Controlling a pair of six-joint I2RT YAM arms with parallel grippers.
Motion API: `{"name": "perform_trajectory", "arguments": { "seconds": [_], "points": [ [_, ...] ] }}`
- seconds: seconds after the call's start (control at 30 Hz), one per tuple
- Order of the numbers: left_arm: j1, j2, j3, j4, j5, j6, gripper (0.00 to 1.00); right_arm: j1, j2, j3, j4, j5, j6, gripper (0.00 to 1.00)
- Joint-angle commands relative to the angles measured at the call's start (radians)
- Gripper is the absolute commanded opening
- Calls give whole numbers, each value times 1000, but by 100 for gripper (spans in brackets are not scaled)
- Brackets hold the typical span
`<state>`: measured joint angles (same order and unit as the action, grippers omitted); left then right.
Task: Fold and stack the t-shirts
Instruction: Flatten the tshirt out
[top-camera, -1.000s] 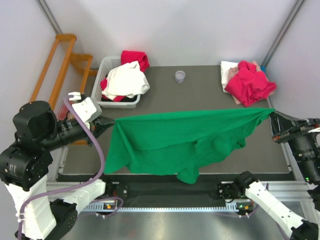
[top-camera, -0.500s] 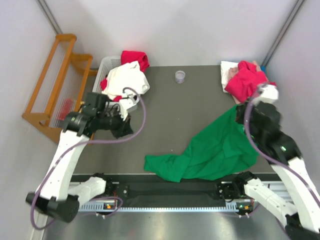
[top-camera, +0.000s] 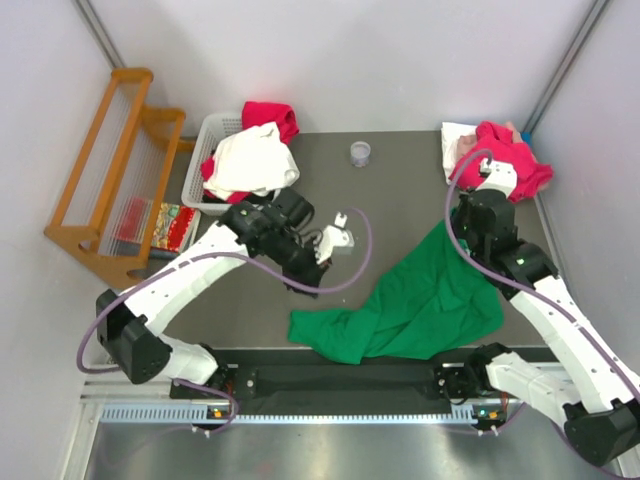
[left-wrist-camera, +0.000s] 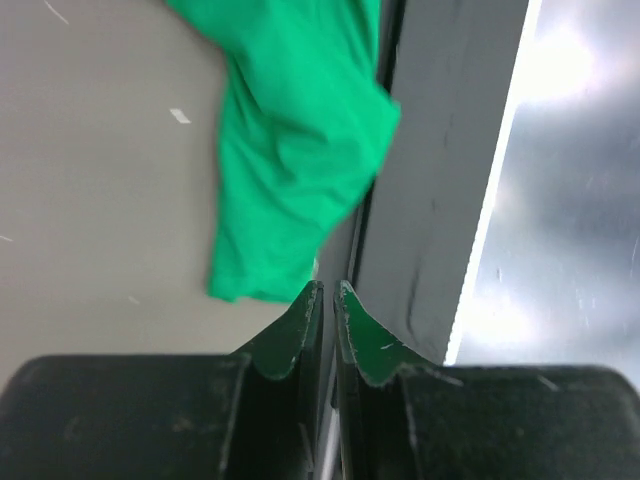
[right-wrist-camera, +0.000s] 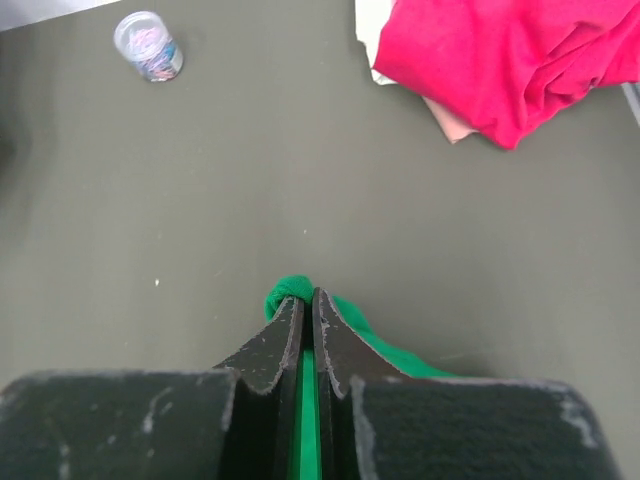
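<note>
Looks like the start of the job: getting the green tee (top-camera: 425, 300) spread flat before any fold. Pinches one corner of it in the right gripper (right-wrist-camera: 306, 298), pressed together on the cloth and lifted off the table (top-camera: 400, 190), it seems. Leaves the rest in a crumpled heap on the near right part of the table, with the low end lying right at the near edge. Shows the left gripper (left-wrist-camera: 330, 290) near that low end, not touching it, parted only a crack, with nothing in it. Calls next, most likely, for opening the left gripper wider, coming down on a loose corner of the heap, closing on it, then pulling both corners apart so the tee lies flat. Needs care at the near edge: easy to let cloth slip over it, or to bump the dark rail (left-wrist-camera: 430, 180) just past it. Has bare table in the middle and on the left for spreading. Has less room at the back: a red tee (top-camera: 505, 165) piled in the far right corner, close behind the right gripper, a small jar (top-camera: 360, 153) at the far middle, and a basket (top-camera: 222, 208) with a white tee (top-camera: 250, 160) at the far left. Best to stay clear of those while pulling.
</note>
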<state>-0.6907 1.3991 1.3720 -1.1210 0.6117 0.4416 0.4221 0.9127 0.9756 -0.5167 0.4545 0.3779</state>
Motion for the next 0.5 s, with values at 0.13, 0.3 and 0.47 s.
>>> {"name": "perform_trajectory", "arguments": {
  "seconds": [0.13,0.3,0.47],
  "points": [
    [-199,80,-91,-45,-47,-49,15,-9,70,38,84,127,-4,0],
    [-302,144,-131,15,-53,-86,17,-9,107,74,86,115,9,0],
    [-400,157,-165,171,-216,-168,34,-9,127,60,83,93,35,0]
  ]
}}
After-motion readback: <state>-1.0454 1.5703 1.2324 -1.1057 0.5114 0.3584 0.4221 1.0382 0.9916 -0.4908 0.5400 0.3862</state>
